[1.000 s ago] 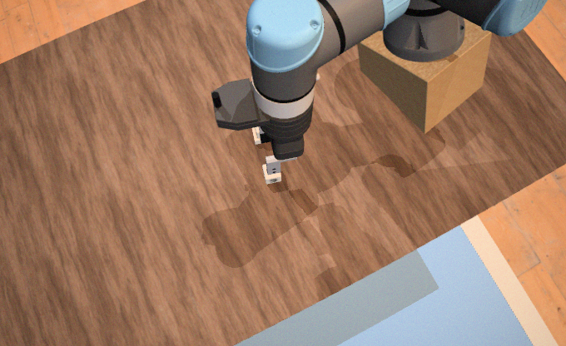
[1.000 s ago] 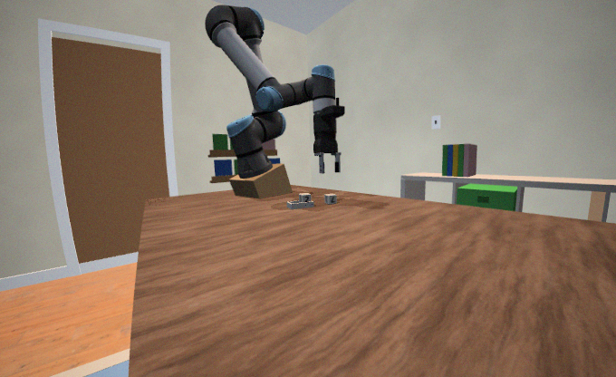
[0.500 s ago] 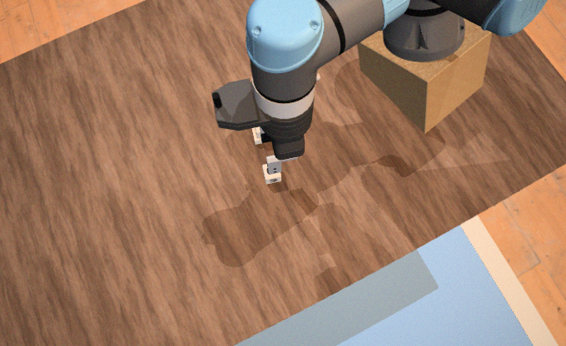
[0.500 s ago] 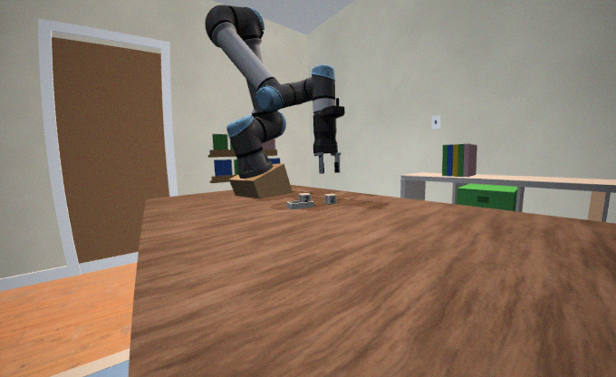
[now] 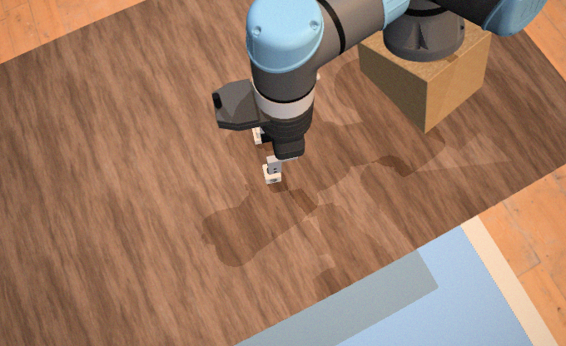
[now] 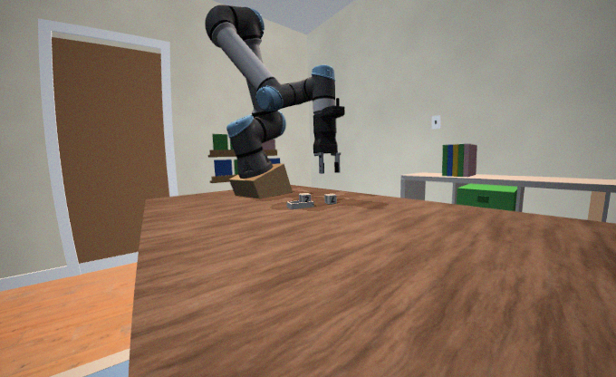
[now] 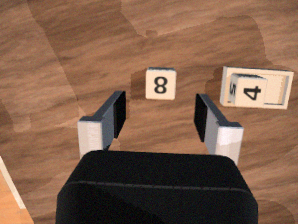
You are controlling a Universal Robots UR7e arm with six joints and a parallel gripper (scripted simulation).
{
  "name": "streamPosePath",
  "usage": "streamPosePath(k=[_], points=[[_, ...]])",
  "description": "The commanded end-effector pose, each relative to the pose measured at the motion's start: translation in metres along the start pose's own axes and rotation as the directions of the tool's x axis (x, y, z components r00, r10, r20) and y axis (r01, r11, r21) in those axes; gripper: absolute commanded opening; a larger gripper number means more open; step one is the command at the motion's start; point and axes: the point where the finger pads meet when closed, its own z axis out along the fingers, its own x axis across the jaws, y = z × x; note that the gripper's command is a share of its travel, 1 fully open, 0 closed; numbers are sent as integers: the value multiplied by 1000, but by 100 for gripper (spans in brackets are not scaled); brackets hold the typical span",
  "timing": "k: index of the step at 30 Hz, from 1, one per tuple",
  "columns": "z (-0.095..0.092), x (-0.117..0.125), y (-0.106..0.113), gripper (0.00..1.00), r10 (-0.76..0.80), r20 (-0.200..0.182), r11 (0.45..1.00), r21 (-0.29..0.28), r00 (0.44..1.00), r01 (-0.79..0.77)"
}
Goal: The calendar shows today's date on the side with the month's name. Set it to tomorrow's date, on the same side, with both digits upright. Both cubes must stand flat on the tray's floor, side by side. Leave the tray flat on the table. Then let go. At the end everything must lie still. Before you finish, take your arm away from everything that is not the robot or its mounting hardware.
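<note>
now the claw [image 7: 160,121] hangs wide open and empty above the loose cube [image 7: 160,84], which sits 8-up on the desk near the far edge, just beside the tray [image 7: 282,90] holding the other cube [image 7: 249,90]. leave it where it stands, turn the claw and move over to the tray.

Brown door [image 6: 109,145] seen in white frame. Books [image 6: 458,159] and green box [image 6: 486,196] noted on low shelf [image 6: 525,179]. Blue rug [image 5: 457,296] laid on floor.
</note>
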Motion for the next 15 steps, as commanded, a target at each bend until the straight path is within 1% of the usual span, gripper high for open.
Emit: streamPosePath(k=[1,7,15], points=[[-1,0,-3,100,-18,1,1000,3,1000,18],[-1,0,-3,100,-42,1,999,4,999,42],[-2,1,-5,100,-130,1,992,4,992,130]])
